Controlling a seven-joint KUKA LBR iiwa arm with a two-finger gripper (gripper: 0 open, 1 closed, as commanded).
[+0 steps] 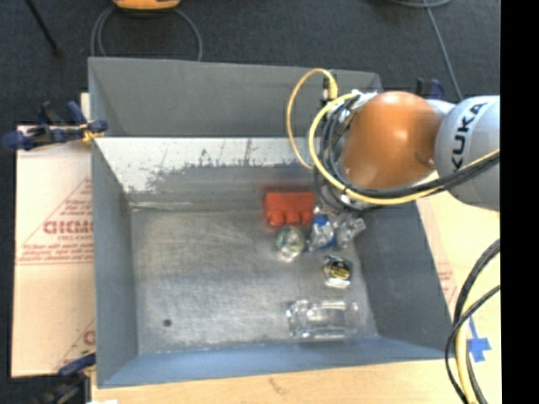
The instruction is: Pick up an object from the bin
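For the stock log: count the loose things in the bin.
5: a red block by the back wall, a pale greenish piece before it, a small blue thing just right of that, a dark round piece nearer, a clear piece at the front. The arm may hide more.

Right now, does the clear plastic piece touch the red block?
No, the clear plastic piece lies by the front wall of the bin, well apart from the red block farther back.

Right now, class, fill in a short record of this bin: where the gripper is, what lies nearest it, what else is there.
bin: grey metal
gripper: down in the bin's right half, just right of the red block
nearest: red block; small blue thing; small pale lump
further toward the front: dark round thing; clear plastic piece
anything held: cannot tell
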